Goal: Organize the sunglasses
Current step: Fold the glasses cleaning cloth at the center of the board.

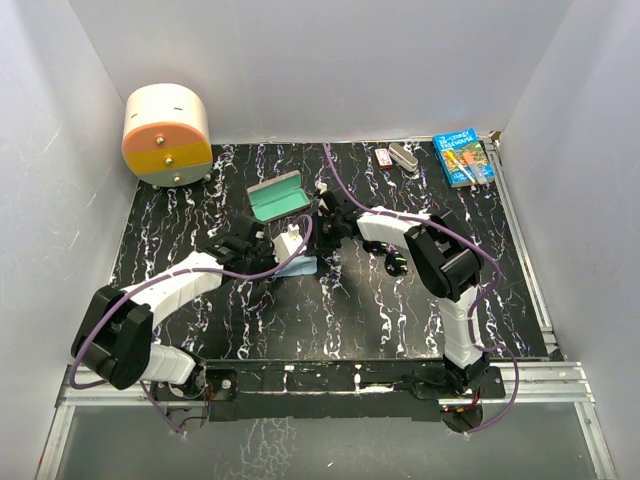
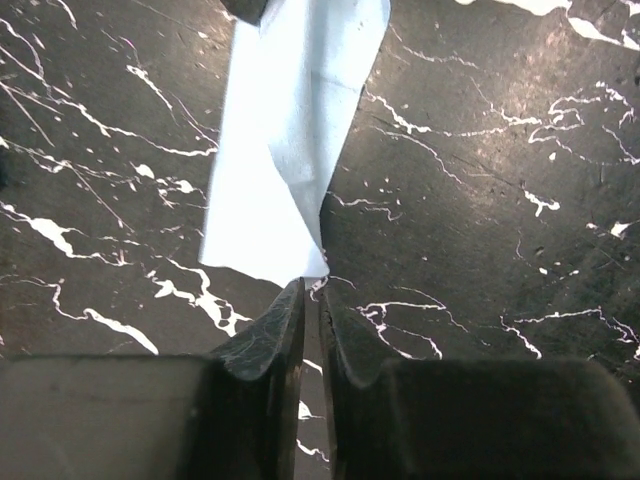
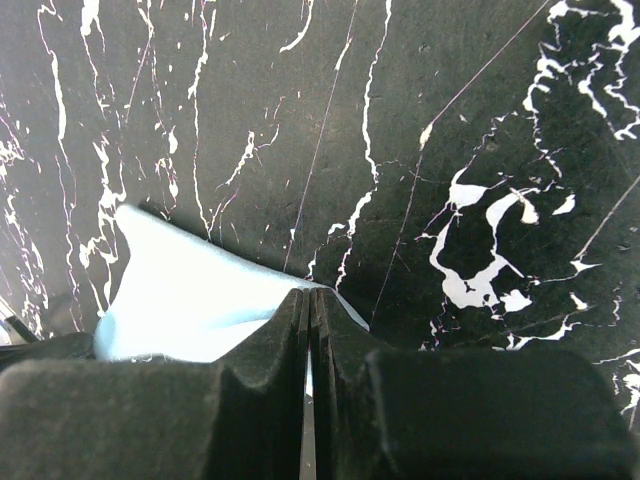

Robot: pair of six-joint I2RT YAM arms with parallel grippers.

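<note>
My wrist views show left jaws empty and right jaws clamped on the light-blue cloth (image 2: 290, 130), only the top view adds the open case (image 1: 278, 195) beyond and free table (image 1: 500, 295) rightward, and the sunglasses I cannot find.

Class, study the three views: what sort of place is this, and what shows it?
Probably a robot lab test cell, not a home: plain white walls enclose a black marbled table, and the left arm and right arm are bolted to a metal frame at its near edge.

Matt, creased lt-blue cloth (image 2: 290, 130); glossy blk marble-look tabletop (image 2: 480, 200)
</note>
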